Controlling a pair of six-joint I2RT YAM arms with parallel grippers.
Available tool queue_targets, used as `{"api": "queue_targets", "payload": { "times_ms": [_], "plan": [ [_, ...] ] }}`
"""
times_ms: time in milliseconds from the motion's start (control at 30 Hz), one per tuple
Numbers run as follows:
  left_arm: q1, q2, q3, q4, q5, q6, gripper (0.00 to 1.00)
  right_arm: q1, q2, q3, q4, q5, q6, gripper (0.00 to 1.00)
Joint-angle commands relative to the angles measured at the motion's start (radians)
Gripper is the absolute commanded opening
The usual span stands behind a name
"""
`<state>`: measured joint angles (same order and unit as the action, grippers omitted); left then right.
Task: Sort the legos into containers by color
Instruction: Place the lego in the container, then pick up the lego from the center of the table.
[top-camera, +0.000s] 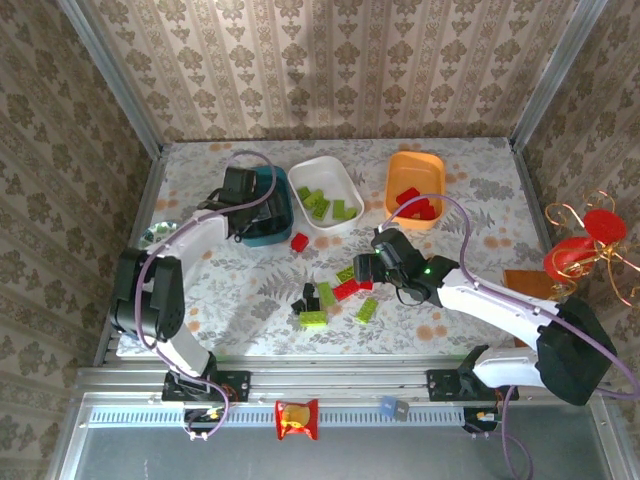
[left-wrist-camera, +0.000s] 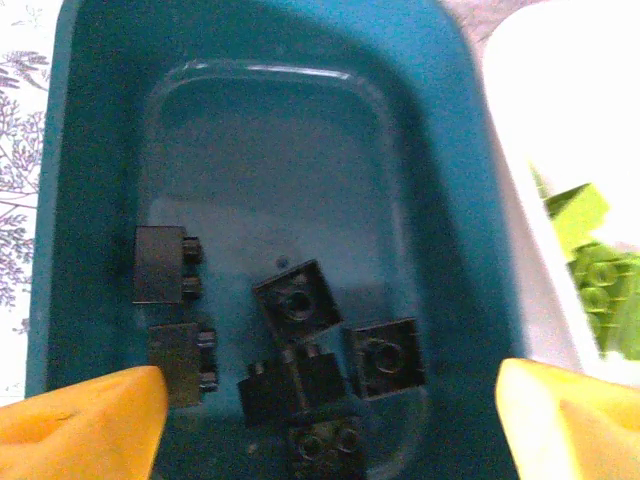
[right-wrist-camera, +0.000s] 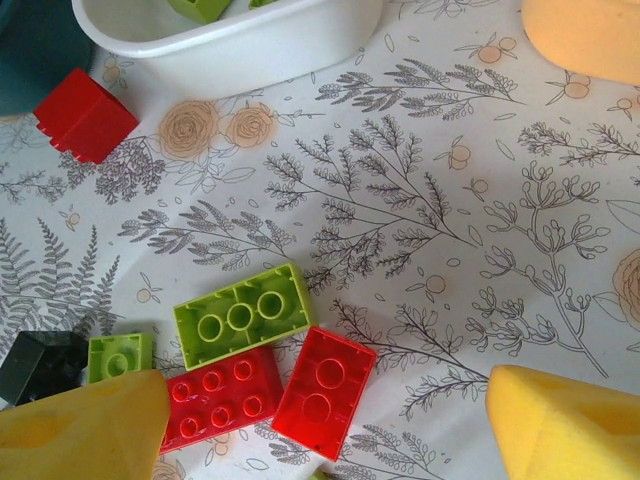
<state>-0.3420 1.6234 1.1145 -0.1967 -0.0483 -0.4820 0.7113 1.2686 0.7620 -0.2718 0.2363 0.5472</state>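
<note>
Left gripper (left-wrist-camera: 328, 395) wide, empty, over teal tub (left-wrist-camera: 90, 150) at table's back-left edge. Black bricks (left-wrist-camera: 298, 303) inside, lowest one dim. Right gripper (right-wrist-camera: 328, 405) wide, above red bricks (right-wrist-camera: 325, 390) and green bricks (right-wrist-camera: 243, 315) mid-table. White tub (right-wrist-camera: 230, 45) cut off.

We find three tubs in a row across the far half of the surface (top-camera: 480, 210): the left tub (top-camera: 282, 215), the middle tub (top-camera: 327, 163) just beside it, and the right tub (top-camera: 437, 170) a little apart. Each holds bricks, and the left tub's bricks (left-wrist-camera: 298, 303) bunch toward one end. A lone brick (top-camera: 299, 241) sits on the surface just before the gap between the left and middle tubs. Nearer us, loose bricks (top-camera: 335, 292) cluster mid-surface, several touching.
</note>
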Motion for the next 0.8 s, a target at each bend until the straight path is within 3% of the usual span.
{"api": "queue_targets", "payload": {
  "times_ms": [0, 100, 367, 767],
  "plan": [
    [-0.040, -0.116, 0.012, 0.042, 0.033, -0.012, 0.93, -0.004, 0.025, 0.006, -0.001, 0.003, 0.014, 0.84],
    [-0.100, -0.205, -0.034, 0.060, 0.031, -0.009, 1.00, -0.004, 0.058, 0.014, 0.019, -0.014, 0.008, 0.84],
    [-0.249, -0.421, -0.277, 0.078, -0.034, -0.031, 1.00, 0.018, 0.267, 0.139, 0.037, -0.048, -0.064, 0.84],
    [-0.262, -0.674, -0.480, -0.010, -0.077, -0.087, 1.00, 0.041, 0.535, 0.340, -0.056, 0.021, -0.134, 0.86]
  ]
}}
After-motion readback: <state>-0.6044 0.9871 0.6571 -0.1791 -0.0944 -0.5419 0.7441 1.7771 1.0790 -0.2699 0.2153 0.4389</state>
